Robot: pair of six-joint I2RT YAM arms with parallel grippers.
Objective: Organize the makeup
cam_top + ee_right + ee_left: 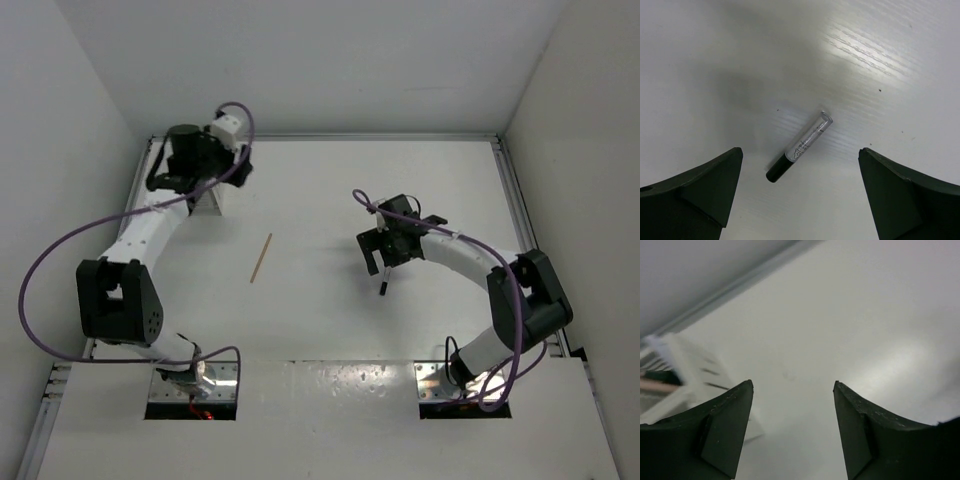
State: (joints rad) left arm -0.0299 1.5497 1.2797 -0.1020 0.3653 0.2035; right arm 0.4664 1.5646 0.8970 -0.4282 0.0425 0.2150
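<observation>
On the counter (330, 190), a clear black-capped tube (799, 146) lies beneath the wide-open right claw (800, 152) (untouched); a tan wooden stick (261, 258) lies farther left; the left claw (792, 385) gapes empty beside the white slatted holder (690, 365).

A thin tan wooden stick (261, 258) lies flat on the table (330, 190), running from 7 to 1 o'clock. At its 3 o'clock, well apart, a short tube (800, 146) (clear body, black cap) also lies flat.
</observation>
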